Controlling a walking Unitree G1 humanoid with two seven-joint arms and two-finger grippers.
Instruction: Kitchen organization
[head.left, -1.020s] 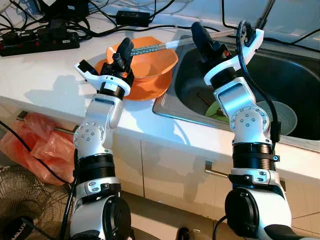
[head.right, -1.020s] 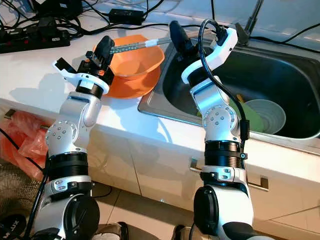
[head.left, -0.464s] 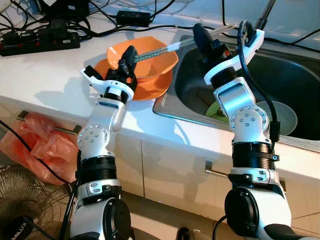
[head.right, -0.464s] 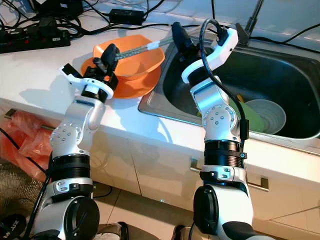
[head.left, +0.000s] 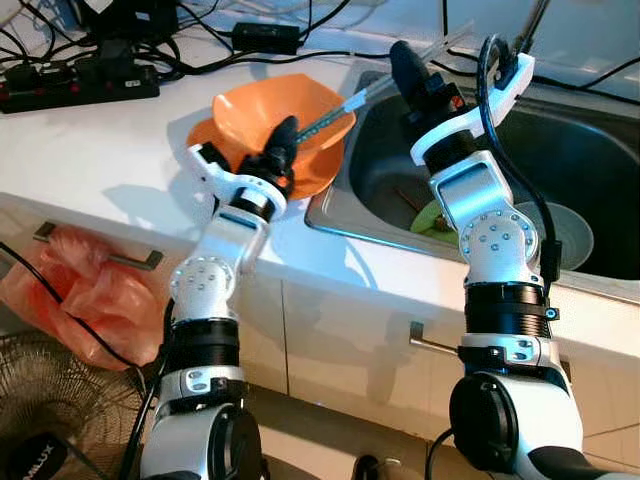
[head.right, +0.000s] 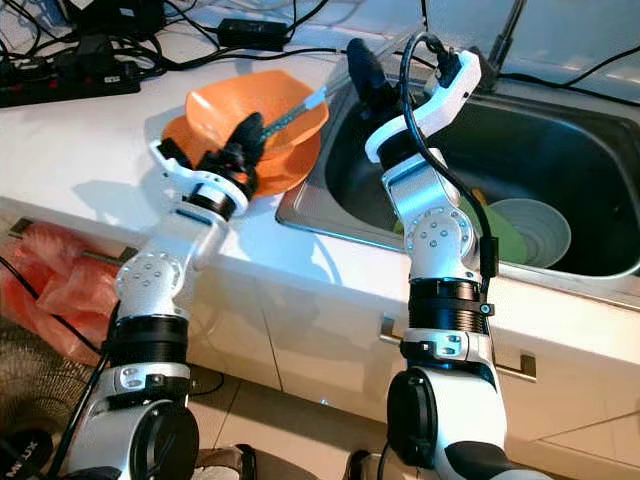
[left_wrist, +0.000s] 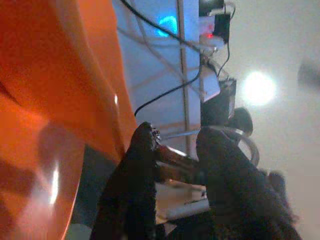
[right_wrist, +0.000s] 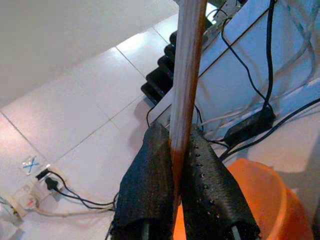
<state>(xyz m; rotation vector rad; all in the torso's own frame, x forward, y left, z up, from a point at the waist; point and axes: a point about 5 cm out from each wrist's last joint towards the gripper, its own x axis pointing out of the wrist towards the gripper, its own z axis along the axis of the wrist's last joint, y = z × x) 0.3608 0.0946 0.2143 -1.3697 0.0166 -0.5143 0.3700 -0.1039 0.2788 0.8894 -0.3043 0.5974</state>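
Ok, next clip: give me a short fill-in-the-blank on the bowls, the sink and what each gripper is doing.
1. The left gripper holds the other end of the right gripper's item over the stacked bowls, which are ____ in colour.
2. The right gripper is shut on a thin ____.
3. The bowls stand on the counter to the robot's ____ of the sink.

Missing words: orange; stick; left

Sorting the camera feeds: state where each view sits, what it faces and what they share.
Left eye, right eye: head, looking down at both arms, counter, sink.
Left wrist: along the left gripper at the orange bowl.
Right wrist: along the right gripper, shut on a stick.
Shared: orange bowl.
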